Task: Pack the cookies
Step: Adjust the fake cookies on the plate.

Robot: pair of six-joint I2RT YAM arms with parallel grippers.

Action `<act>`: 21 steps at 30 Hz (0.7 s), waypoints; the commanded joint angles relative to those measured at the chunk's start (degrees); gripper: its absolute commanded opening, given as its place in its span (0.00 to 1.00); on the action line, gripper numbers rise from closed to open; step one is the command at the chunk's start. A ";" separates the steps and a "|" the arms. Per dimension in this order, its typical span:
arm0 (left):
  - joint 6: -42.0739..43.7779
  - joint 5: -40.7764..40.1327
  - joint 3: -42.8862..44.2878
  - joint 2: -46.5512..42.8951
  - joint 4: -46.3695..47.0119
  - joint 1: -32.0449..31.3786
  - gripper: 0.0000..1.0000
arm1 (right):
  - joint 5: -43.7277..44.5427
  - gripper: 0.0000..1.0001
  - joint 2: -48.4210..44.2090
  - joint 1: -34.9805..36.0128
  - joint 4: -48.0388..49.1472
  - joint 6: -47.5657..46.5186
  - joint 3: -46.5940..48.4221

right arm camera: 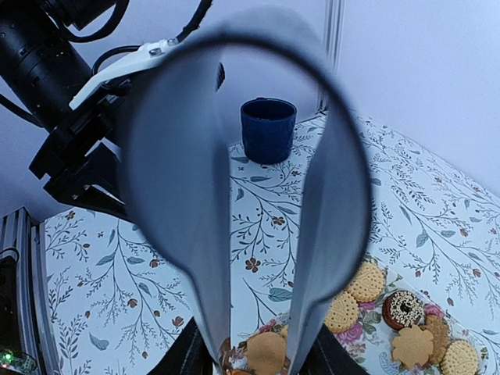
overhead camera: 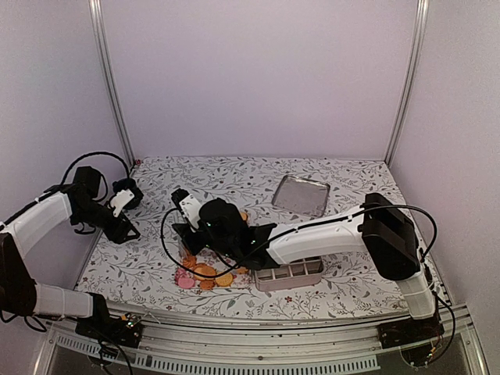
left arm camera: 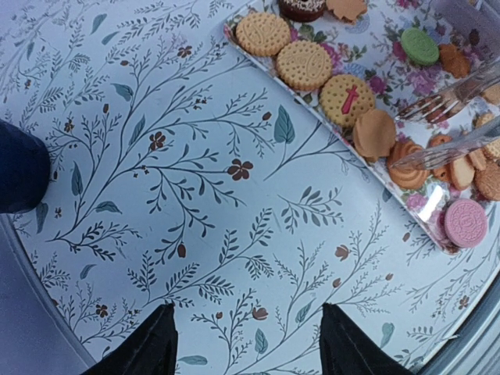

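On the floral tablecloth (overhead camera: 234, 176), near centre-left, the cookies (overhead camera: 205, 273) sit directly under the tongs (right arm camera: 176, 195) your right gripper (overhead camera: 201, 237) clamps, tips in the air above them; left gripper (left arm camera: 248, 344) hangs open over bare cloth farther left, so right is nearer.

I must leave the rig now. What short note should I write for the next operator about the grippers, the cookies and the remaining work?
Left gripper: open, empty, above the tablecloth beside the floral tray.
Right gripper: shut on tongs, tips spread over the cookies; I cannot tell whether one is caught.
Cookies: all those in view lie on the floral tray.
Done: no cookies visible in the divided box.
Left: move the cookies into it.
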 commanded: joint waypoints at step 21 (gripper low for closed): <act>0.79 0.77 -0.07 -0.93 0.44 -0.44 0.63 | -4.86 0.39 -7.83 2.11 1.39 3.77 -8.45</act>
